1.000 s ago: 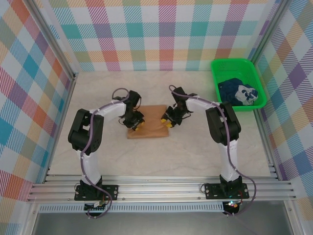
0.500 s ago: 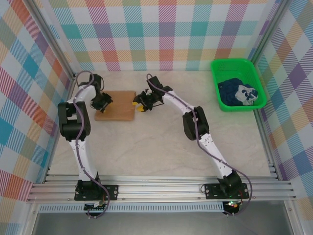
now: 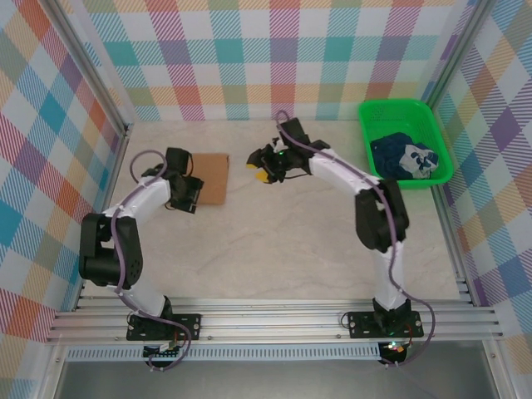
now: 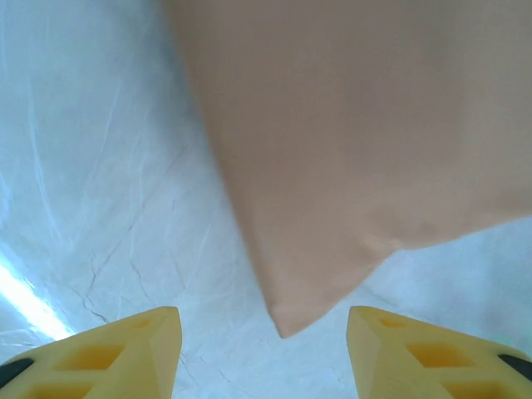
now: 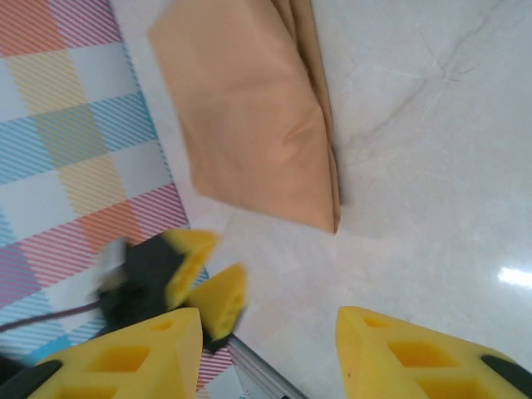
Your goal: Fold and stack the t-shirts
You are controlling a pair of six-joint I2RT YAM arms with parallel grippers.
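Two t-shirts, one tan t-shirt (image 3: 213, 177) and one navy t-shirt (image 3: 389, 155), and one green basket (image 3: 392, 116).

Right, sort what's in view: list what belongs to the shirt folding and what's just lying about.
Belongs to the job:
- folded tan t-shirt, flat on the table
- dark navy t-shirt with white print, bundled in the green mesh basket

Just there:
- green mesh basket, only a holder
- plaid walls
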